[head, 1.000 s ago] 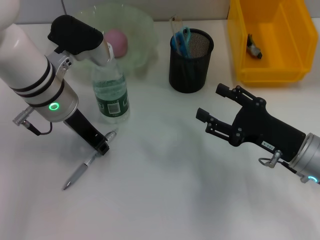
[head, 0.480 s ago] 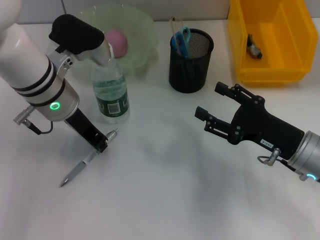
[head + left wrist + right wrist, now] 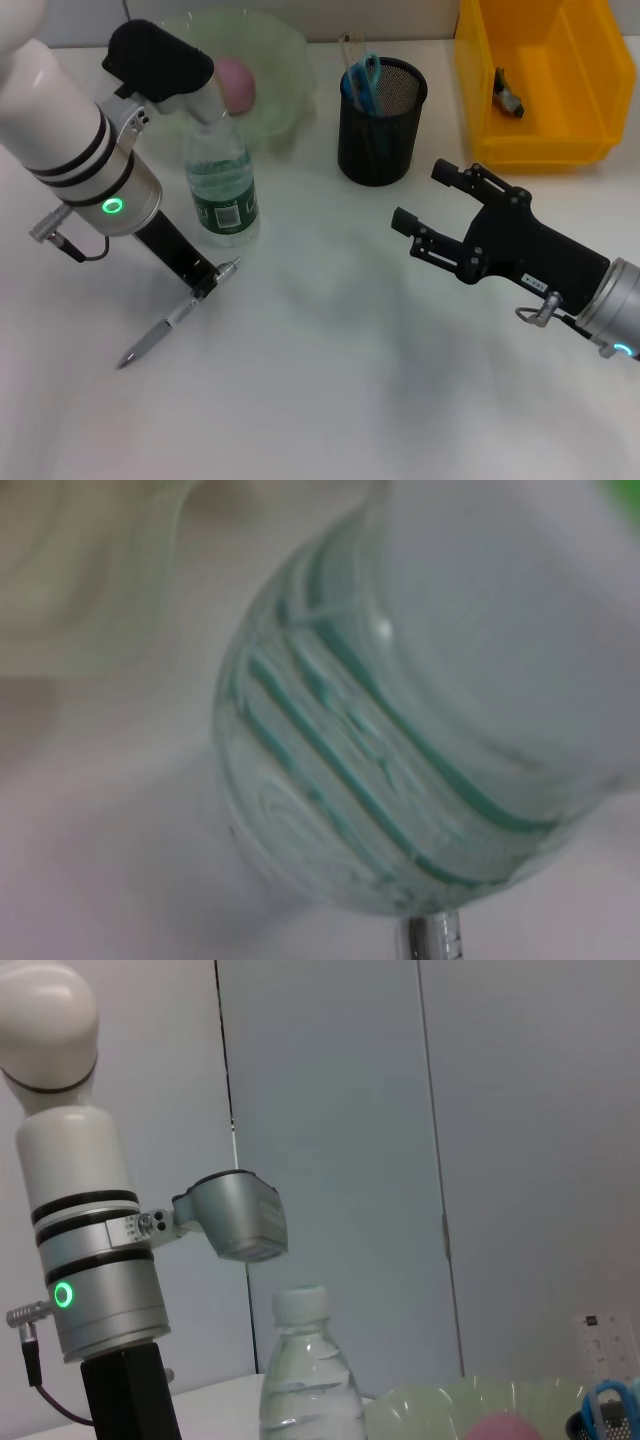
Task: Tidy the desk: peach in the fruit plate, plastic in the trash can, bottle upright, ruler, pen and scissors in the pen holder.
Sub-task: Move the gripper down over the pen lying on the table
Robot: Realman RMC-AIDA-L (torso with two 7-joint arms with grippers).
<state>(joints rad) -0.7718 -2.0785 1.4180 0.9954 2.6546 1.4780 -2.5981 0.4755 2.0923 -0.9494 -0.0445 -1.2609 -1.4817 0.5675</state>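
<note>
The left hand [image 3: 203, 284] is down at the white surface [image 3: 330, 400], pinching the silver pen [image 3: 170, 320] near its clicker end, presumably for transfer to the black mesh pen holder [image 3: 381, 122], while the right hand [image 3: 440, 215] hovers wide open.

Bright, even light from above on my head view; the white surface [image 3: 330, 400] reads slightly washed, with only soft, faint shadows beside the bottle [image 3: 222, 195] and under my left arm. A green status light glows on that arm. My left wrist view is badly out of focus, the bottle filling it as a smear of teal stripes. My right wrist view is dimmer, grey-blue, fairly sharp.
</note>
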